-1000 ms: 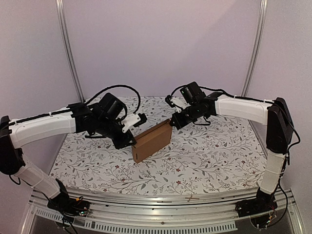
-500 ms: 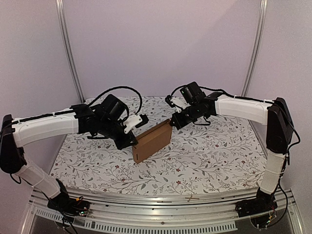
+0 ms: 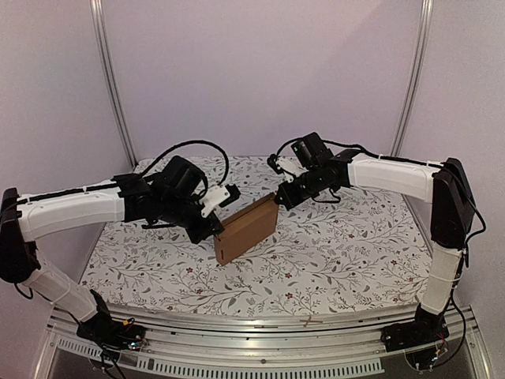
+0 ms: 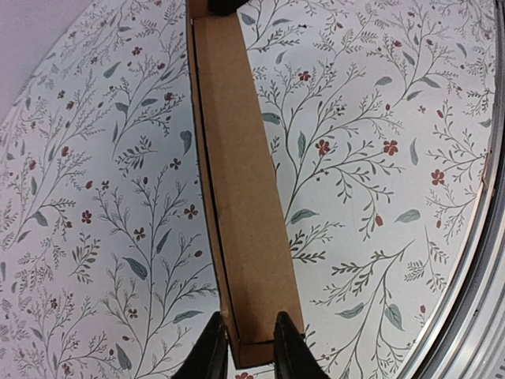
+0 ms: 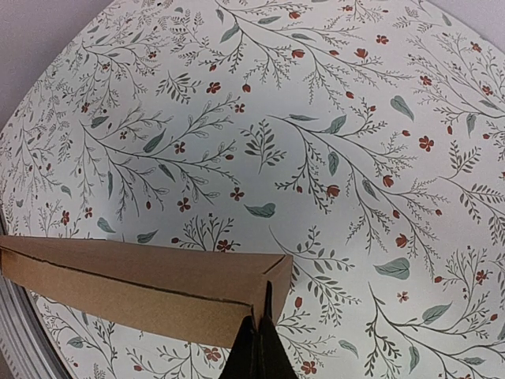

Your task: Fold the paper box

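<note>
Little change is seen from a second ago: the left forearm has been lowered a touch and swung slightly toward the near edge of the table. The paper box is found exactly where it was. The right arm has not been moved at all.

The box is stood up on one long edge near the middle of the table, run diagonally from near-left to far-right and closed into a thin slab. Its near-left end is reached by the left gripper. One of the fingers is held just outside the box's edge and the other over its narrow top side, but whether the card is actually being pinched cannot be told.

The right gripper is seen with its fingers pressed together into a single point, set against the box's far-right top corner.

Room to move is offered on every side. A wide stretch of flowered cloth is left open between the box and the right edge, and another toward the near edge, where the metal rail is fixed. Less room is found at the back edge, where the wall is close.
</note>
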You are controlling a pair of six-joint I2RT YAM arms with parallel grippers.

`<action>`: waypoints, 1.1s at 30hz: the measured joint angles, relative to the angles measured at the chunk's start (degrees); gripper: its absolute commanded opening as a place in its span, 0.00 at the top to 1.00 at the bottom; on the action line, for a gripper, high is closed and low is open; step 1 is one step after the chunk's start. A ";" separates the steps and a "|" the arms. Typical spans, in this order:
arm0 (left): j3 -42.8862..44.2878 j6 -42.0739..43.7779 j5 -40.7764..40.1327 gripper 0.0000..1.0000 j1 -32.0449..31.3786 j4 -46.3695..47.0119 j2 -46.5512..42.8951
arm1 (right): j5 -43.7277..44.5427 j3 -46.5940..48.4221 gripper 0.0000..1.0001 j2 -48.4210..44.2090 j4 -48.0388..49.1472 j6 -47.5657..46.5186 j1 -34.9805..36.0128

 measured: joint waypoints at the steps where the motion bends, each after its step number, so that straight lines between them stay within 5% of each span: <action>1: -0.13 0.00 -0.28 0.78 -0.13 0.09 -0.07 | 0.00 0.00 1.00 0.00 0.00 0.00 0.00; 33: -5.14 -0.52 -10.62 0.79 -7.87 7.93 -1.99 | -0.20 -0.13 1.00 0.02 0.28 -0.44 0.00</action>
